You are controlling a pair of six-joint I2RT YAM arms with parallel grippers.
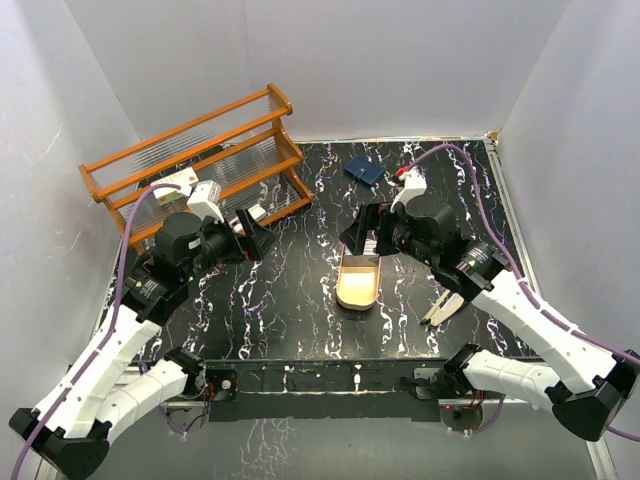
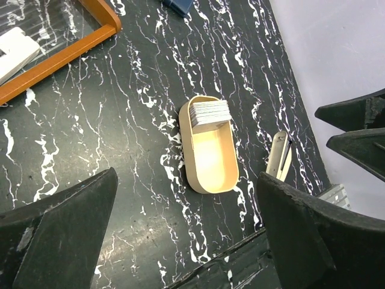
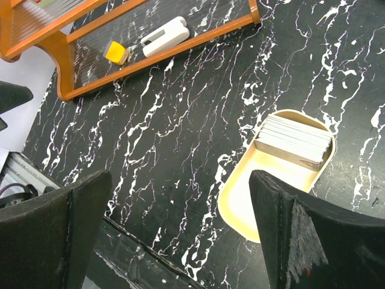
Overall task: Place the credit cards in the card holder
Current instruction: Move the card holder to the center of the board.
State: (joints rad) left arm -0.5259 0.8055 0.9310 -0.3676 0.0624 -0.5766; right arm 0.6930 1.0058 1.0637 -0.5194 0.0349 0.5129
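The credit cards [image 1: 442, 308], thin whitish rectangles, stand stacked in the far end of the tan tray; they also show in the left wrist view [image 2: 278, 155]. The card holder [image 1: 365, 170], a small navy wallet, lies closed at the far middle, and its edge shows at the top of the left wrist view [image 2: 177, 5]. My left gripper [image 1: 252, 238] is open and empty, held above the table left of centre [image 2: 186, 235]. My right gripper [image 1: 362, 228] is open and empty above the far end of the tan tray [image 3: 180, 235].
An oval tan tray [image 1: 356, 292] sits mid-table with the white stack of credit cards at its far end; both show in the left wrist view [image 2: 210, 159] and right wrist view [image 3: 258, 198]. An orange wooden rack [image 1: 200, 150] stands at the back left with small white and yellow items.
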